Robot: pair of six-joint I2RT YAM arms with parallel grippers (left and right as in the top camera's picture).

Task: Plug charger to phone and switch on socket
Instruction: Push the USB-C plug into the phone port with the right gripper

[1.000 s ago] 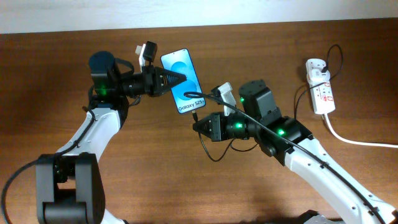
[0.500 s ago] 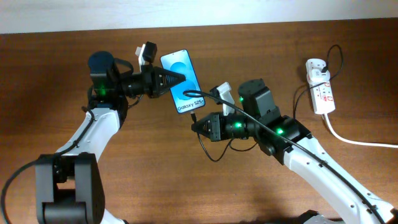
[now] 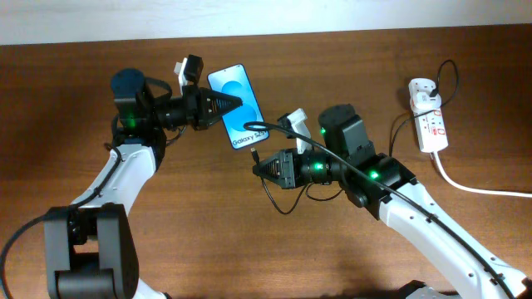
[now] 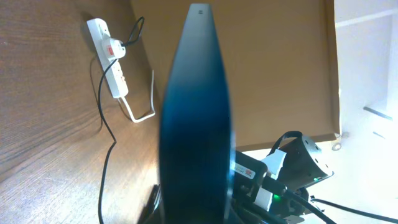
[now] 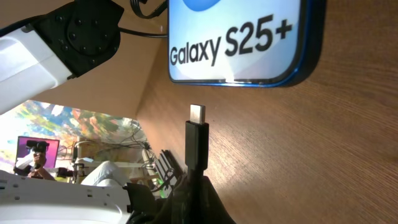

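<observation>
This seems to be a robotics laboratory room. Two white-and-black robot arms (image 3: 125, 170) with green lights stand at a dark brown wooden surface (image 3: 465, 50) beside a pale plain wall (image 3: 332, 15). The right wrist view shows a blurred background: a small screen (image 5: 38, 151) with a person on it, colourful wall pictures (image 5: 74, 121), some furniture.

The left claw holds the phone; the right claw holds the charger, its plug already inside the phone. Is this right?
Not quite. The left claw holds the phone and the right claw holds the charger, but the plug is outside it: the right wrist view shows a gap before the phone's edge.
</observation>
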